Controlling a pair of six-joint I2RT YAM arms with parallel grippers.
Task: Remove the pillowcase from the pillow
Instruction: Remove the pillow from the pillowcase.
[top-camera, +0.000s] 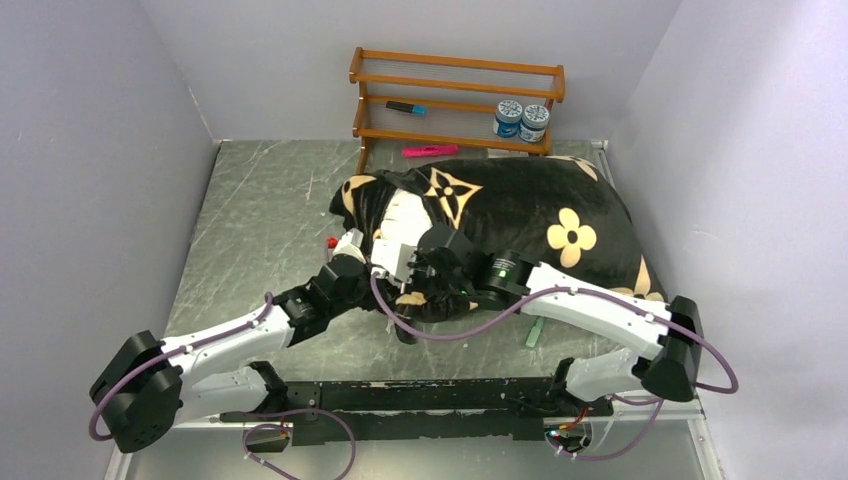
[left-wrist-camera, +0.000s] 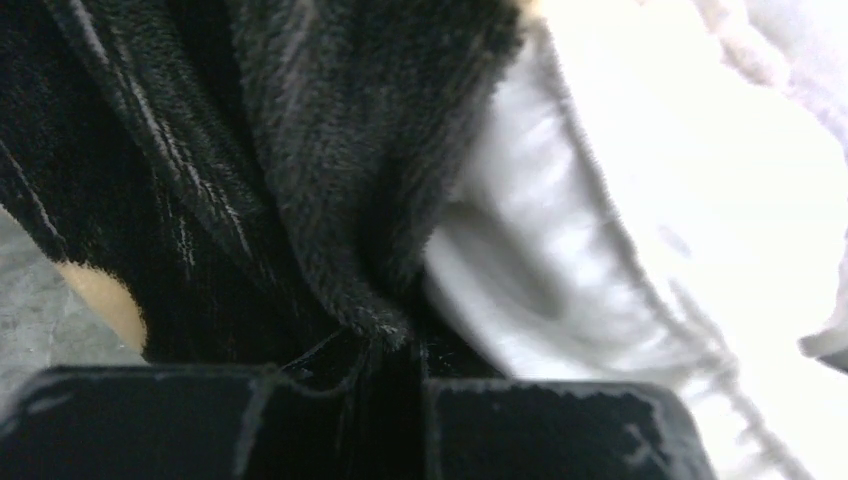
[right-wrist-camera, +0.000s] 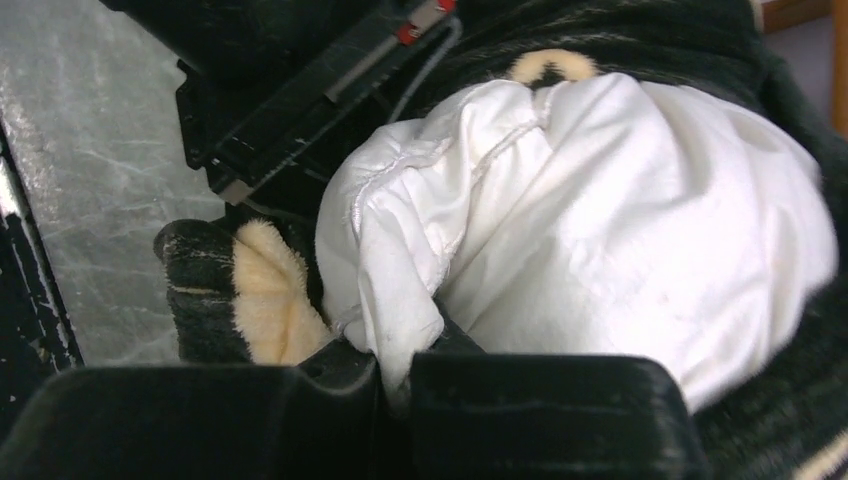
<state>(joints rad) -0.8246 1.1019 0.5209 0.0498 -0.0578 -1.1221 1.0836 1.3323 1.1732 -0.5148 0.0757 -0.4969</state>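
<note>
On the rack (top-camera: 455, 100) at the back of the table (top-camera: 260, 220), you have a blue marker (top-camera: 406, 107) on the lower shelf. Two jars (top-camera: 521, 120) stand side by side at the right end of the same shelf. Their blue labels are too small to read and their lids are on, so you cannot see what is inside. A pink marker (top-camera: 430, 151) lies on the table just in front of the rack. The pillowcase (top-camera: 520, 205), black plush with cream flowers and stars, lies across the middle and right of the table, bunched at its left, open end. There the white pillow (top-camera: 405, 215) bulges out, the rest of it inside the cover. Your left gripper (left-wrist-camera: 400, 390) is nearly closed, pinching a fold of the pillowcase at that opening. Just to its right, your right gripper (right-wrist-camera: 395, 385) is clamped on a fold of the pillow's white fabric, beside a cream patch of the cover.
</note>
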